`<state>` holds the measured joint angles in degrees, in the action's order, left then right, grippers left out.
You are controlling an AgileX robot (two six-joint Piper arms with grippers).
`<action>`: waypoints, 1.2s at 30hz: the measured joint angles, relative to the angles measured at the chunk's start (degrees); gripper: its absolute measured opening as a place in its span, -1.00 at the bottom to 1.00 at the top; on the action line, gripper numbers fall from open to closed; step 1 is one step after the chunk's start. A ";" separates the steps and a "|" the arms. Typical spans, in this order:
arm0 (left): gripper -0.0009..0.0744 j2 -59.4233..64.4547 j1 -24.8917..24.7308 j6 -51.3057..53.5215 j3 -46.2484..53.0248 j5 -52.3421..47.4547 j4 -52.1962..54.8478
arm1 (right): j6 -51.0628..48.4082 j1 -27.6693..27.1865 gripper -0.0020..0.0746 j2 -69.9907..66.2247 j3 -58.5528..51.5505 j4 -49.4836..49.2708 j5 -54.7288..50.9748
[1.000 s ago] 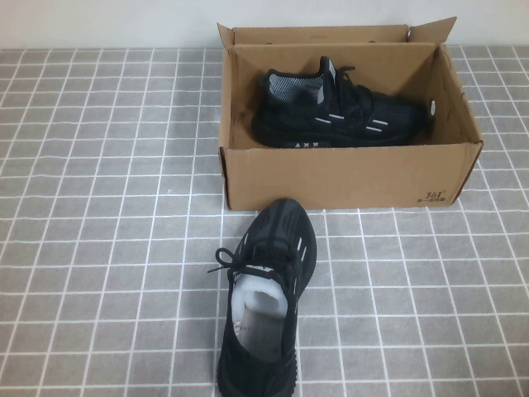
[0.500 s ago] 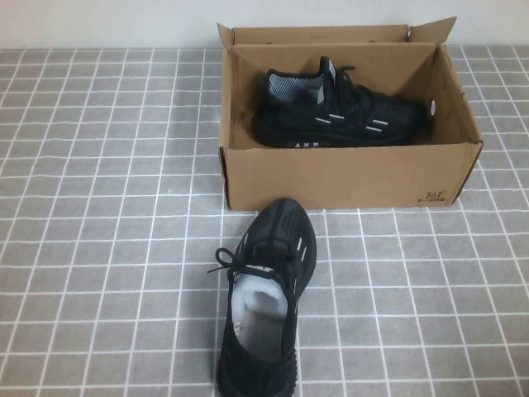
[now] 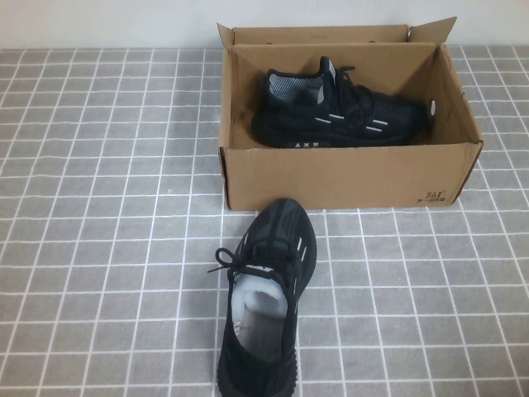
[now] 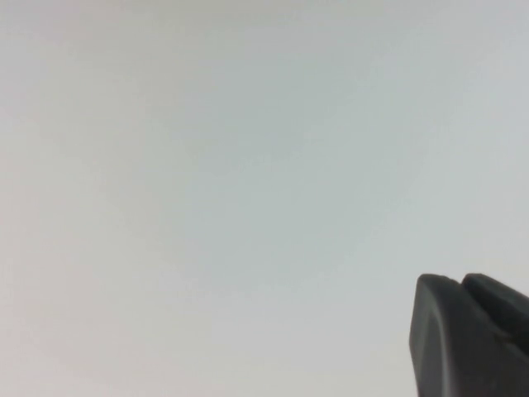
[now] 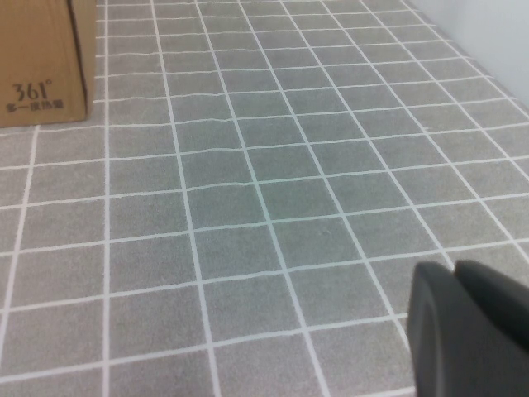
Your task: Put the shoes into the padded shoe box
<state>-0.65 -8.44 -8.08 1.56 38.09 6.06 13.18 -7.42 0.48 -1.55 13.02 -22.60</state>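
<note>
Right now I see one shoe [image 3: 339, 112] standing upright inside the padded shoe box [image 3: 347, 175], the other shoe [image 3: 266, 298] upright on the grey tiled table [image 3: 99, 248], toe just short of the box front. Left gripper [image 4: 475, 331] faces a blank wall; right gripper [image 5: 471, 331] hovers over tiles near the box corner.

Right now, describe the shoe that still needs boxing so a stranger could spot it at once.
Start at the cardboard box at the table's far side. On the grey tiles just in front of its printed wall lies the loose shoe, toe toward the box. Unlike the boxed shoe, it shows white stuffing. Neither the left gripper nor the right gripper is near it.
</note>
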 joint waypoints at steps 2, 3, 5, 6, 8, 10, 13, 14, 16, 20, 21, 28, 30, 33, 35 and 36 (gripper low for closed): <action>-0.99 0.00 0.00 -1.66 0.00 6.00 0.00 | 0.00 0.00 -0.97 0.00 0.00 0.00 0.00; -0.99 -0.09 0.00 -2.19 -0.13 7.63 0.00 | 0.00 0.00 -0.97 0.00 0.00 0.00 0.00; -0.99 -0.19 0.00 -2.72 -2.08 8.87 0.00 | 0.00 0.00 -0.97 0.00 0.00 0.00 0.00; -0.99 -0.13 0.00 -2.73 -3.39 8.44 0.00 | 0.00 0.00 -0.97 0.00 0.00 0.00 0.00; -0.99 -0.22 0.00 -2.82 -7.69 5.19 0.00 | 0.00 0.00 -0.97 0.00 0.00 0.00 0.00; -0.99 -0.22 0.00 -2.96 -12.88 -0.45 0.00 | 0.00 0.00 -0.97 0.00 0.00 0.00 0.00; -0.99 -0.22 0.00 -3.18 -20.87 -11.47 0.00 | 0.00 0.00 -0.97 0.00 0.00 0.00 0.00; -0.99 0.11 0.00 -3.23 -23.87 -16.28 0.00 | 0.00 0.00 -0.97 0.00 0.00 0.00 0.00; -0.99 1.78 0.00 -3.32 -29.14 -25.10 0.00 | 0.00 0.00 -0.97 0.00 0.00 0.00 0.00; -0.99 7.15 0.00 -2.97 -36.12 -39.83 0.00 | 0.00 0.00 -0.97 0.00 0.00 0.00 0.00; -0.99 8.19 0.00 -2.97 -36.69 -41.40 0.00 | 0.00 0.00 -0.97 0.00 0.00 0.00 0.00; -0.99 10.50 0.00 -4.75 -36.79 -46.08 0.00 | 0.00 0.00 -0.97 0.00 0.00 0.00 0.00; -0.99 10.96 0.00 -5.30 -36.54 -47.63 0.00 | 0.00 0.00 -0.97 0.00 0.00 0.00 0.00; -0.99 12.32 0.00 -5.30 -36.54 -51.61 0.00 | 0.00 0.00 -0.97 0.00 0.00 0.00 0.00; -0.99 14.24 0.00 -5.19 -36.54 -54.59 0.00 | 0.00 0.00 -0.97 0.00 0.00 0.00 0.00; -0.99 15.52 0.00 -5.09 -36.54 -56.14 0.00 | 0.00 0.00 -0.97 0.00 0.00 0.00 0.00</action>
<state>14.87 -8.44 -13.18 -34.98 -18.05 6.06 13.18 -7.42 0.48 -1.55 13.02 -22.60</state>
